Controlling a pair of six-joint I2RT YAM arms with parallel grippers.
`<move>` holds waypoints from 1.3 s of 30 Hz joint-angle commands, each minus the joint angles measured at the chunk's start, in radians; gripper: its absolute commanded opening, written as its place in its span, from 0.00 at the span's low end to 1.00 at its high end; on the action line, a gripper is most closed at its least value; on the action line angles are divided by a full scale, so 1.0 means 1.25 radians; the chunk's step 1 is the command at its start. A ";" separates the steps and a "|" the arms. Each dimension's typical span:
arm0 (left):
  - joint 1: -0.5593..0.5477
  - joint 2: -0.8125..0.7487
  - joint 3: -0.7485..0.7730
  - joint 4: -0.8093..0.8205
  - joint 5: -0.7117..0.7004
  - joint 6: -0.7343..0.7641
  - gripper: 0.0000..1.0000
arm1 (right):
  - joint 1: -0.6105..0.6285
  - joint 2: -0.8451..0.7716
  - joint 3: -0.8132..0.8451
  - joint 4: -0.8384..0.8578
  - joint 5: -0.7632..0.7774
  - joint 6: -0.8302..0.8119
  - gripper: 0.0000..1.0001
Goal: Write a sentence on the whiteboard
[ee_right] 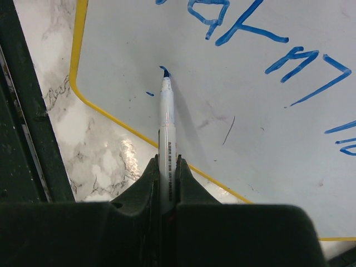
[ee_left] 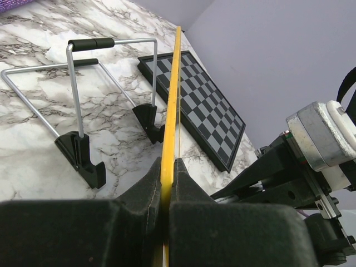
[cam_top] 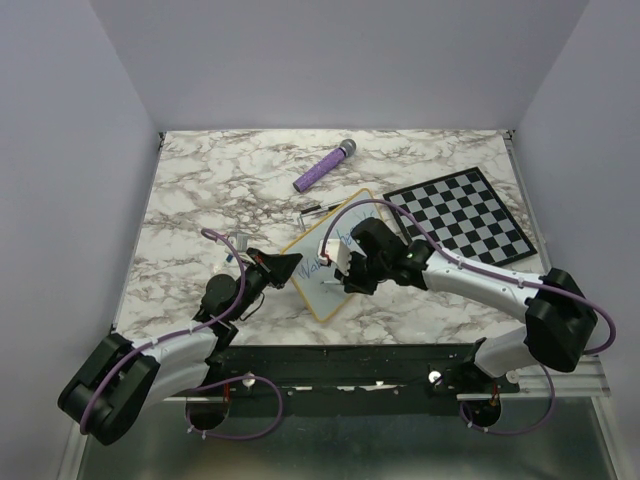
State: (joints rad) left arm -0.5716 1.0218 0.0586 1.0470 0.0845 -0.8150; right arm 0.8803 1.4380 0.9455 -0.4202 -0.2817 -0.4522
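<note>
The whiteboard [cam_top: 322, 290], white with a yellow frame, is propped at an angle in the middle of the table. My left gripper [cam_top: 288, 267] is shut on its left frame edge, which shows edge-on in the left wrist view [ee_left: 173, 94]. My right gripper [cam_top: 343, 272] is shut on a white marker [ee_right: 166, 128]. The marker's blue tip [ee_right: 164, 72] touches the white surface [ee_right: 261, 144] near the lower corner, beside a short blue dash. Blue strokes of the sentence [ee_right: 250, 33] fill the top of the right wrist view. I cannot read the words, and the right arm hides part of them in the top view.
A black-and-white chessboard [cam_top: 462, 214] lies at the right, also in the left wrist view [ee_left: 203, 108]. A purple microphone-like stick [cam_top: 324, 167] lies behind the board. The board's wire stand with black feet [ee_left: 83, 156] rests on the marble.
</note>
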 commanded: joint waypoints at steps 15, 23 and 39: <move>-0.002 0.012 -0.011 0.037 -0.017 0.002 0.00 | 0.010 0.038 0.031 0.017 0.006 0.021 0.00; -0.002 0.016 -0.006 0.037 -0.015 0.004 0.00 | 0.017 0.050 0.035 0.001 -0.018 0.008 0.01; -0.002 0.002 -0.005 0.021 -0.017 0.011 0.00 | 0.027 0.082 0.041 -0.050 -0.052 -0.038 0.01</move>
State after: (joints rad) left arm -0.5713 1.0378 0.0578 1.0599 0.0784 -0.8204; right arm 0.9047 1.5070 0.9756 -0.4477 -0.3359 -0.4725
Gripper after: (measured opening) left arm 0.071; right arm 0.137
